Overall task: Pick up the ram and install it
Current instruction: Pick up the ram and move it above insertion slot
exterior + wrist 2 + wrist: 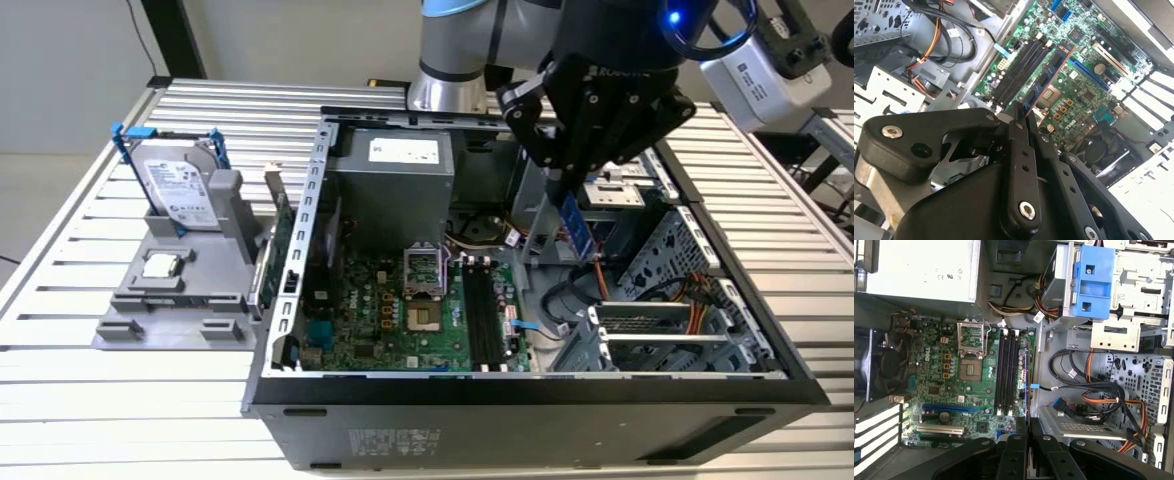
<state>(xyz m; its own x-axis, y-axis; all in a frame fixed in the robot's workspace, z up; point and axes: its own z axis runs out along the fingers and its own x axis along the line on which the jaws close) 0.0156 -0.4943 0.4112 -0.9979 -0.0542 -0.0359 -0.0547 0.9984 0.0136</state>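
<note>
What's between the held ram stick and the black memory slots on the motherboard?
Nothing visible. The gripper holds the long dark blue ram stick above the empty black memory slots; the black and orange cables lie aside.

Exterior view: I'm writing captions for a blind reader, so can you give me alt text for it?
A black gripper holds the ram level above the open computer case and its green motherboard. On the exterior view's left, a hard drive stands in a grey holder on the slatted table.
</note>
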